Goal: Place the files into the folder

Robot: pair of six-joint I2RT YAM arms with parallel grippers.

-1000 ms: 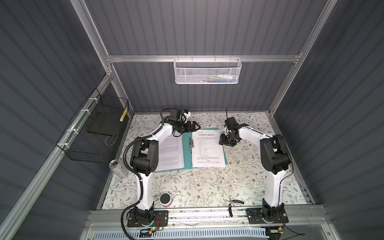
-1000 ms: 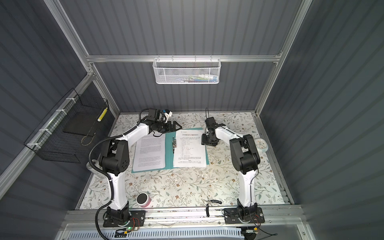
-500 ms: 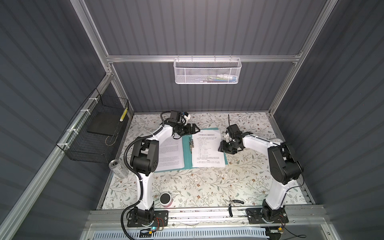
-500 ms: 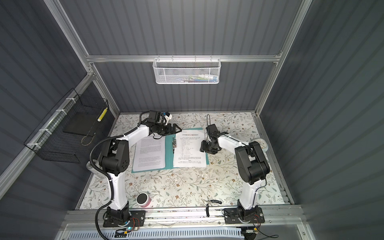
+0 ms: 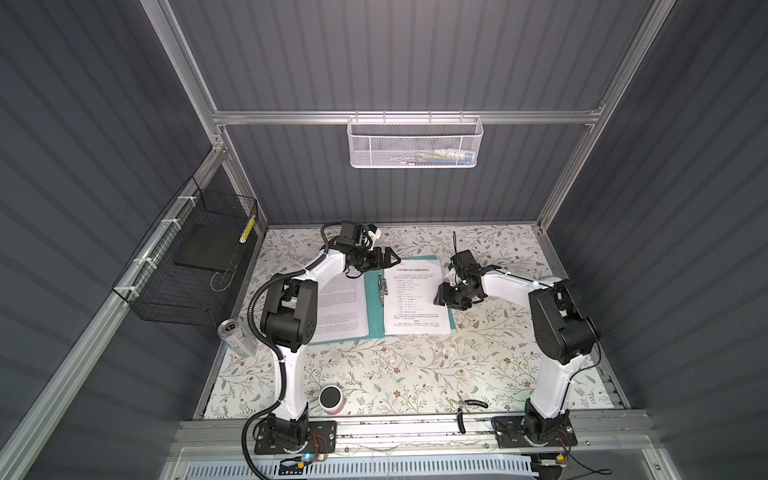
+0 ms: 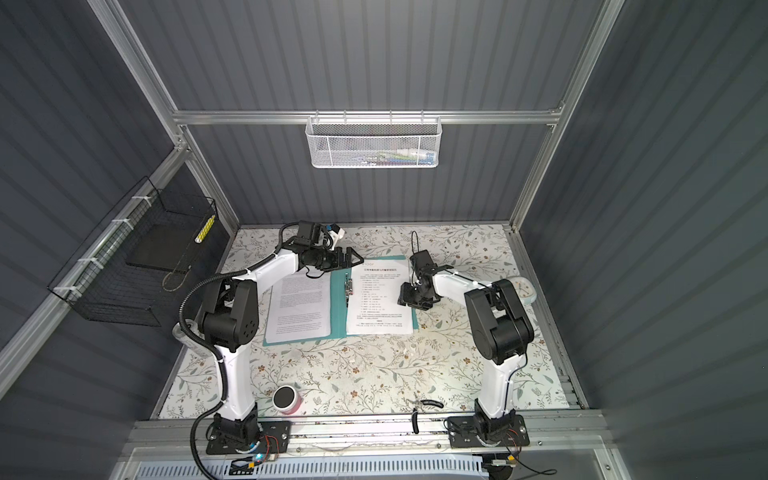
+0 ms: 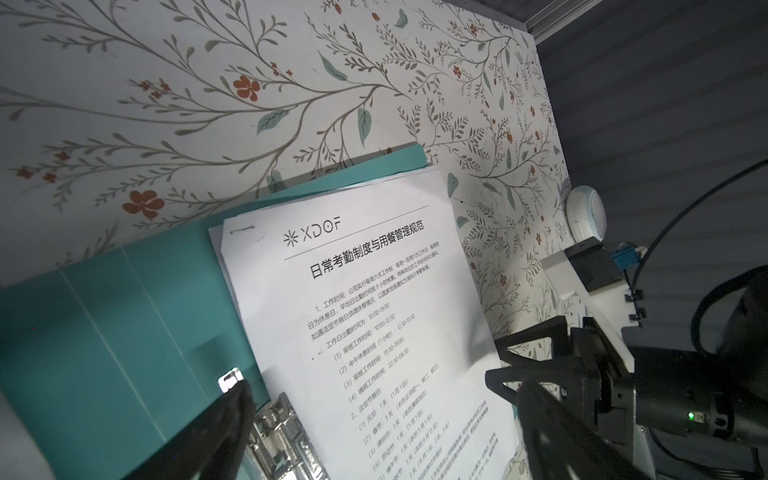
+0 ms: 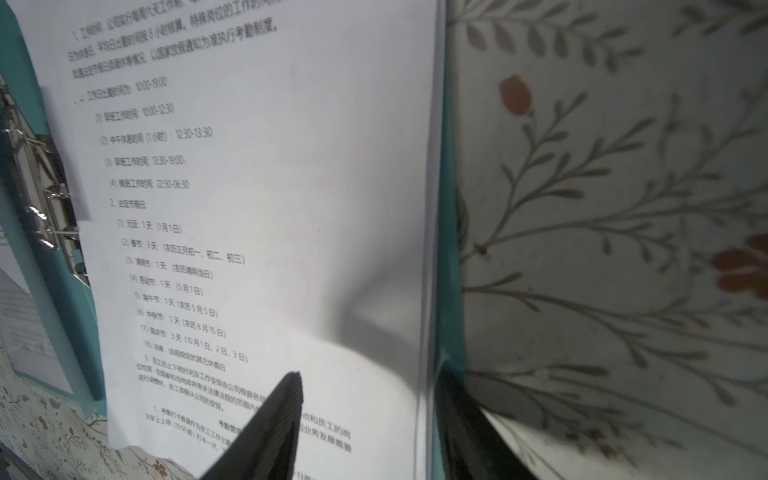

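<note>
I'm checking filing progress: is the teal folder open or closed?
Open. The folder lies spread flat, both teal halves showing, its metal clip exposed along the spine, files lying on each half.

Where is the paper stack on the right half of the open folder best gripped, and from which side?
Take the stack by its free edge, the one away from the metal clip, coming from the table's right side. The sheets lie flat on the folder, so only an edge can be pinched; there the paper seems to bow up, perhaps leaving room to slip under.
</note>
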